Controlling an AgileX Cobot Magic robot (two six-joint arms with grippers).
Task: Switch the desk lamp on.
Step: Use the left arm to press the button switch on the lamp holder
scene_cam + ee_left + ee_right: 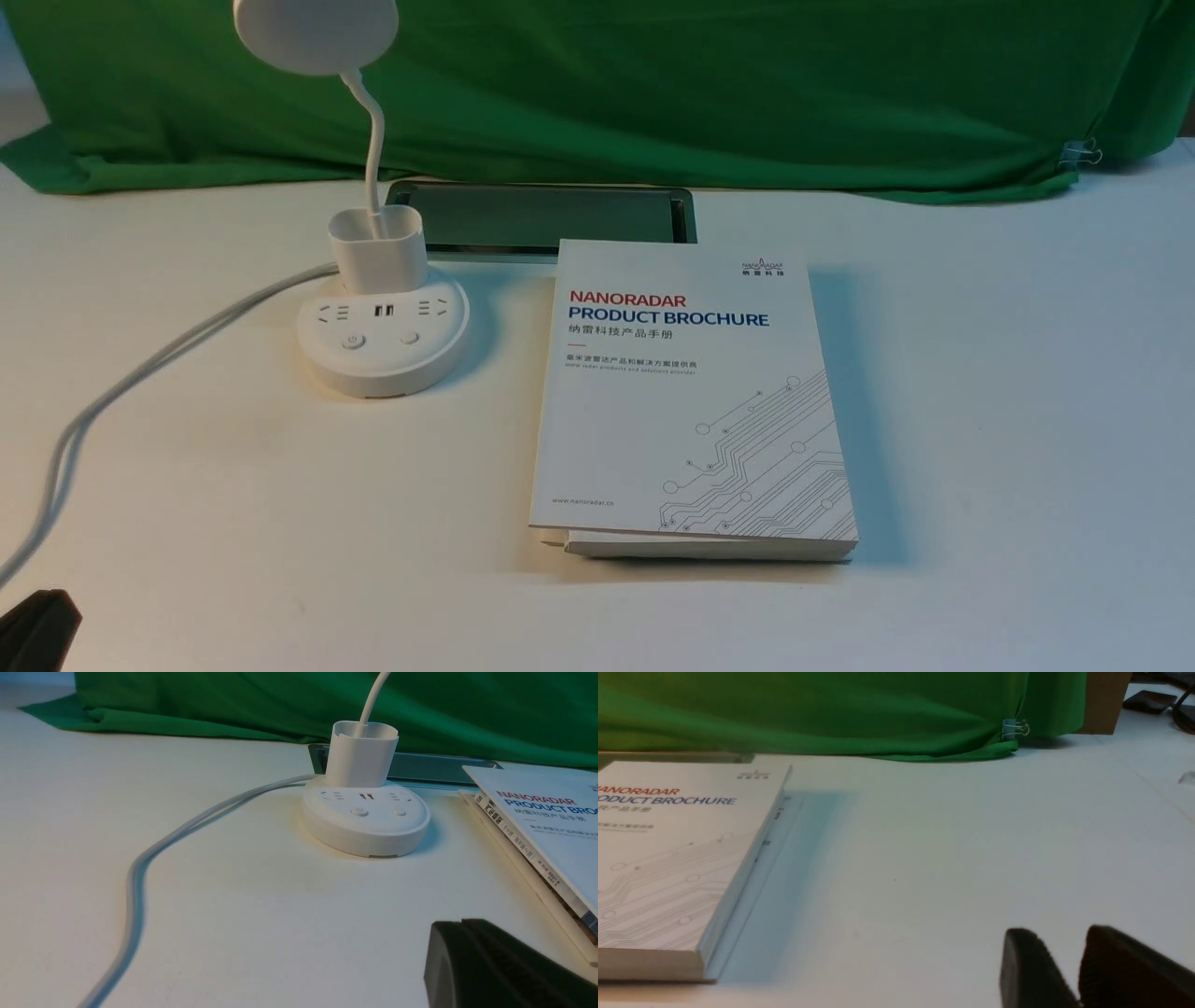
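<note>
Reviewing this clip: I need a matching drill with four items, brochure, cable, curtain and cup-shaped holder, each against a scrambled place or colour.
1. brochure
2. cable
3. curtain
4. holder

A. green
B. around the foot of the lamp's neck
C. on top of the stack
D. grey, running from behind the lamp's base

Pairs: 1-C, 2-D, 3-A, 4-B

Smooth white plastic lamp [383, 350], wrinkled green cloth [653, 93], printed paper brochure [691, 392]
</note>
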